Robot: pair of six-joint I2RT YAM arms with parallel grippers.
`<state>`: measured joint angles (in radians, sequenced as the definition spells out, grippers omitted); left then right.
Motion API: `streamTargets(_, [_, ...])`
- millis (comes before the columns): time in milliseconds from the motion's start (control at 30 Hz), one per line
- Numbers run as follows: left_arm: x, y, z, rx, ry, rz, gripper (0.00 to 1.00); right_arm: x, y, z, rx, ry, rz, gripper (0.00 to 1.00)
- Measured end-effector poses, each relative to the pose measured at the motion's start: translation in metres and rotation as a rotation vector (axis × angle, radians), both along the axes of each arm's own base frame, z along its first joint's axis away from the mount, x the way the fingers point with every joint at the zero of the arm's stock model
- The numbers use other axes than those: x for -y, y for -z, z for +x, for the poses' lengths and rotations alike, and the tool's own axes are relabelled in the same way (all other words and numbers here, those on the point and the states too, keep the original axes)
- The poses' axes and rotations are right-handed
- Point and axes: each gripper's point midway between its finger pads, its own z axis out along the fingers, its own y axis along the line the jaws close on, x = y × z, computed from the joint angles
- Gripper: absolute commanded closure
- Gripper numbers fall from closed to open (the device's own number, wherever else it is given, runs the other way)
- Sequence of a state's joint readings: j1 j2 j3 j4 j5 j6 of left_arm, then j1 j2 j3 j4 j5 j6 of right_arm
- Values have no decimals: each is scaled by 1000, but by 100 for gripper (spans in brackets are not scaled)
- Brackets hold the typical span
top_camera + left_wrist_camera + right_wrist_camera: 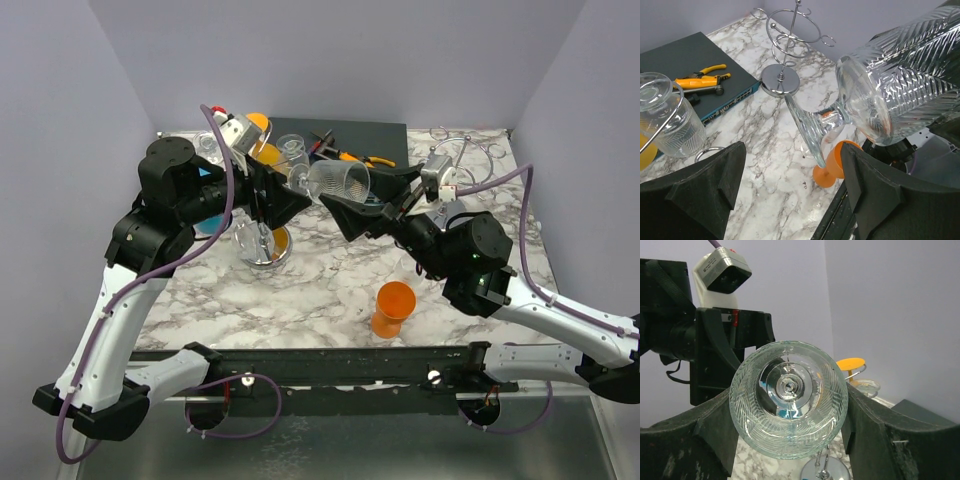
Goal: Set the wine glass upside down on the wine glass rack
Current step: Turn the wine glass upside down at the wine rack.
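Observation:
The clear patterned wine glass (pixel 340 182) lies on its side in mid-air over the table's middle. My right gripper (pixel 362 195) is shut on its bowl (pixel 788 400), one finger pressed on each side. The foot (pixel 807 132) and stem point toward my left gripper (pixel 295 185), which stands open with its fingers (pixel 715 185) on either side of the foot and apart from it. A chrome rack (pixel 262 245) on the left carries hanging glasses. A second chrome rack (pixel 781 80) with bare rings stands at the back right.
An orange plastic glass (pixel 392 308) stands upright on the marble near the front rail. A black box (pixel 345 140) with yellow-handled pliers (pixel 702 77) lies at the back. A clear glass (pixel 670 120) hangs on the left rack, and a yellow foot (pixel 850 362) shows there too.

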<state>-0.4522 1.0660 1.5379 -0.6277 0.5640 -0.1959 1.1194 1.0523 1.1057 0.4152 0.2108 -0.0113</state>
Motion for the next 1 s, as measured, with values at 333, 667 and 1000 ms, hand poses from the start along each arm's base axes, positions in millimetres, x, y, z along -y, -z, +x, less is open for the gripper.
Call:
streamTargets(333, [5,-4,-5,41,50,2,100,-9,9,-6,-35,-69,32,100])
streamTargets(667, [-7,3,6,108,15,89,100,-21,33,2,-85,-66,-31,43])
streamTargets(1000, [-26,-11,16,567,51,363,100,-29,85,-13,-354,-151,-184,1])
